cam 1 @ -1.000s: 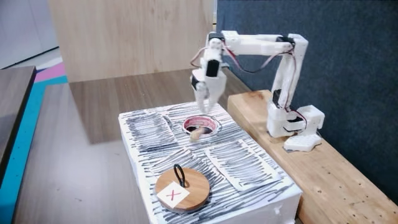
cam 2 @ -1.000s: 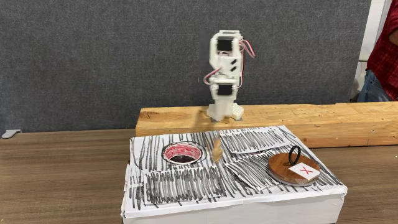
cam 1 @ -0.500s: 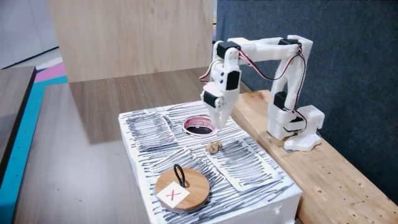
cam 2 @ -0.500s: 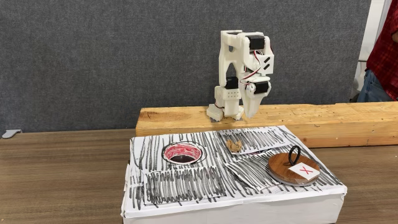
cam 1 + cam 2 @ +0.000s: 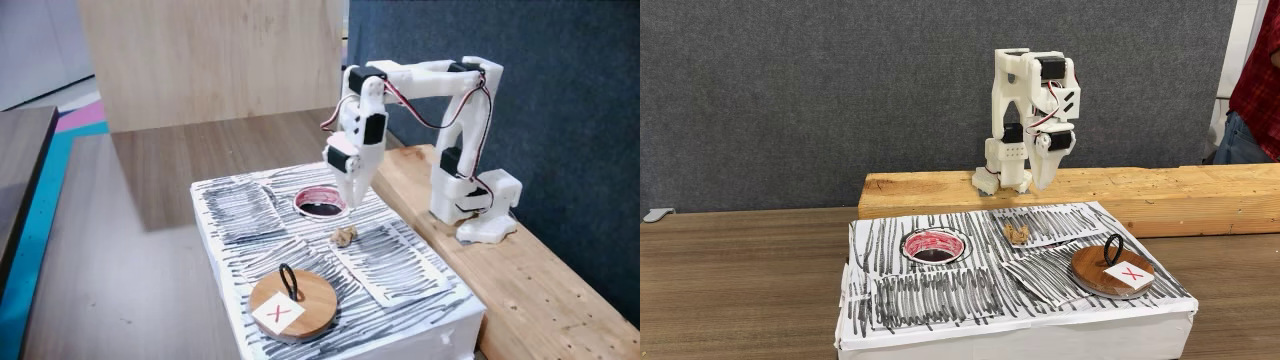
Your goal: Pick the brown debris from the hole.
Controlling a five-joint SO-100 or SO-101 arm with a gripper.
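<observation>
Beside the hole (image 5: 931, 245), your brown debris (image 5: 1017, 233) lies on the striped box; above it your tool (image 5: 1042, 180) hangs empty, its opening unclear.

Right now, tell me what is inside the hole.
The hole shows a pink-red rim and a dark interior with no lump visible; its bottom is hidden. The brown debris lies outside on the striped surface.

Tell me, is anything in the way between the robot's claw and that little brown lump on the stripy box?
Nothing visible is. The brown debris lies bare on the striped box top, beside the hole. The gripper hangs in open air above it. The wooden disc sits off toward the box's near end.
</observation>
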